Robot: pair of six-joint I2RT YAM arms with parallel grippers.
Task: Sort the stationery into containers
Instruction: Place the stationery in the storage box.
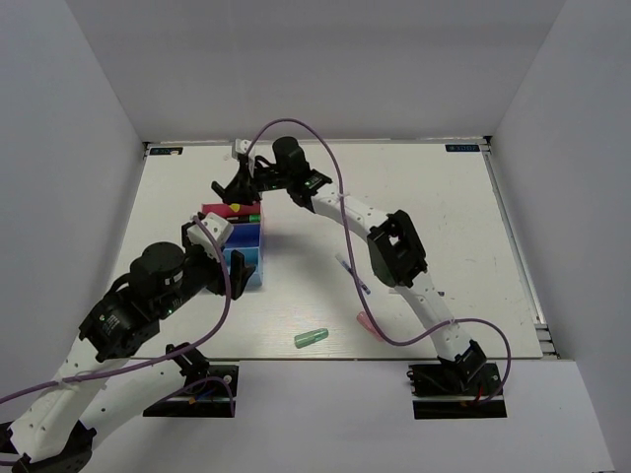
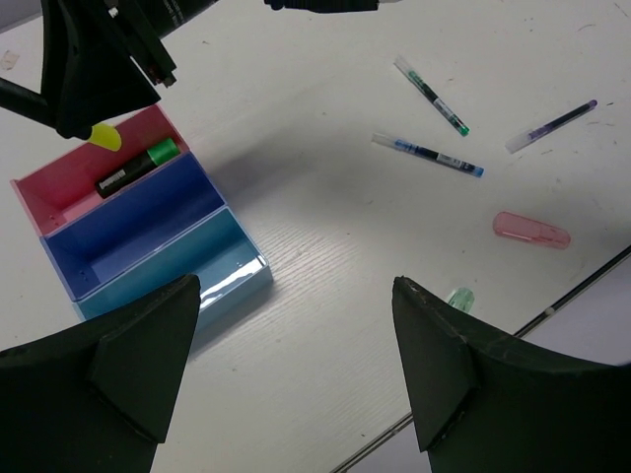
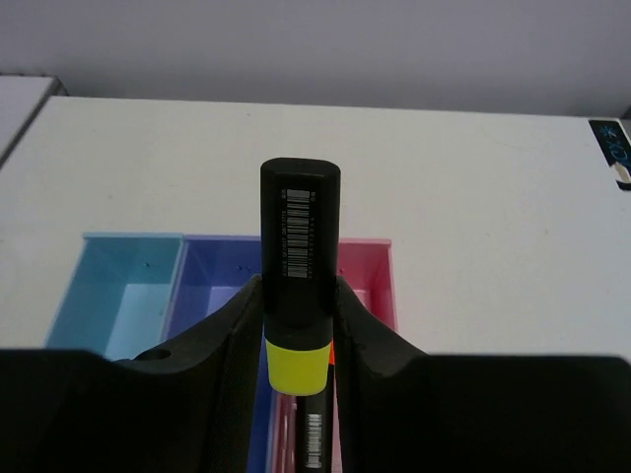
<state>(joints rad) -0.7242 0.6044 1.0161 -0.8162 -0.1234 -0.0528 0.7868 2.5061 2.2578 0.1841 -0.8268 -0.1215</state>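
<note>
The right gripper (image 3: 299, 301) is clamping a yellow-capped marker (image 3: 301, 222) across its barrel, with the fingers closed partway onto it and the cap pointing down. It is holding the marker over the pink bin (image 2: 59, 182) of the three-bin organiser, which is sitting at 9 o'clock from table centre in the overhead view. This hold appears to be lining up a drop beside the green-capped marker (image 2: 138, 168) lying in that bin.

The dark blue bin (image 2: 128, 236) and light blue bin (image 2: 222, 261) are showing no contents. The left gripper (image 2: 296, 296) is hovering near the light blue end, fully spread and gripping nothing (probably keeping clear of the drop).

Items awaiting sorting:
- thin pens (image 2: 427, 156), at about 4 o'clock
- pink capsule (image 2: 532, 230), at 5 o'clock
- green capsule (image 1: 312, 337), at 6 o'clock

Limits of view:
- Overhead, the right arm is covering most of the pens.
- The right fingers are hiding much of the pink bin's floor.
- An orange fleck behind the yellow cap cannot be identified.
- Whether the marker is touching the bin cannot be told.
</note>
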